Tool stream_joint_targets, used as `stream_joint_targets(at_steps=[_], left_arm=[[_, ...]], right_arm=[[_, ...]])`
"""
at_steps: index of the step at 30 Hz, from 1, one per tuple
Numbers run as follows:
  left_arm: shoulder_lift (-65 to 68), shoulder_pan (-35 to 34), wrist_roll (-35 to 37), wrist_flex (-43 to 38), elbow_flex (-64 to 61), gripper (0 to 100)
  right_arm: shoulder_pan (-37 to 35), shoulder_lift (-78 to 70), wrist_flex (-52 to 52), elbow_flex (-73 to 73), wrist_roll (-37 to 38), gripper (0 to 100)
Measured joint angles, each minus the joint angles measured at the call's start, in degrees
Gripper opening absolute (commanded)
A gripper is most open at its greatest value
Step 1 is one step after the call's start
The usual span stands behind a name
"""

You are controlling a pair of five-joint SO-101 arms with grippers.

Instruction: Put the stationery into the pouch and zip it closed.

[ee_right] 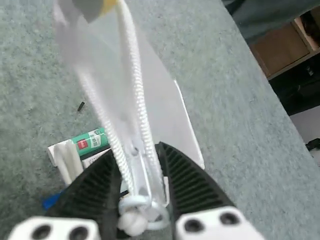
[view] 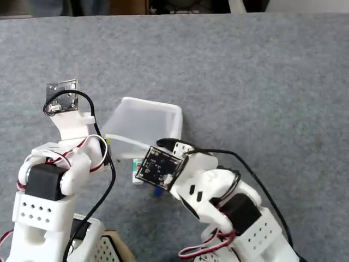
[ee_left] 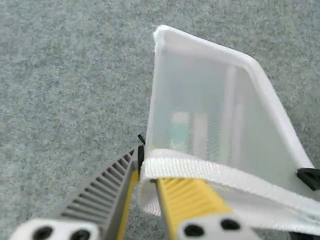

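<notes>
The translucent white pouch point(view: 144, 123) is held up off the grey mat between both arms, its mouth edge stretched. My left gripper point(ee_left: 146, 167), with grey and yellow fingers, is shut on one end of the pouch's point(ee_left: 215, 120) zipper edge. My right gripper point(ee_right: 142, 182), with black fingers, is shut on the other end of the zipper tape point(ee_right: 132, 100), just above the pull ring point(ee_right: 142, 215). Stationery lies on the mat outside the pouch: a green-sleeved eraser point(ee_right: 87, 142), white pieces point(ee_right: 65, 157) and a blue item point(ee_right: 50, 201). It also sits under the right arm's wrist point(view: 136, 169).
A small black speck point(ee_right: 81, 106) lies on the mat near the stationery. The grey mat point(view: 262, 82) stretches open to the far side and to the right. Wooden furniture point(ee_right: 280, 45) stands beyond the table's edge.
</notes>
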State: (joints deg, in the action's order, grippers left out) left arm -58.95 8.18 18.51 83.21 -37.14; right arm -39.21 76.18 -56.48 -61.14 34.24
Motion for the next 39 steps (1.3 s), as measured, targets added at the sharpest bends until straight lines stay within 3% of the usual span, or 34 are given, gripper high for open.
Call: stream_joint_targets(at_steps=[5, 39], left_arm=[[0.2, 0.0, 0.0, 0.1, 1.1, 3], [0.0, -2.7, 0.1, 0.1, 1.1, 4]], right_arm=[[0.0, 0.0, -3.6, 2.9, 0.0, 1.2], [-1.0, 0.0, -3.6, 3.3, 0.0, 1.2]])
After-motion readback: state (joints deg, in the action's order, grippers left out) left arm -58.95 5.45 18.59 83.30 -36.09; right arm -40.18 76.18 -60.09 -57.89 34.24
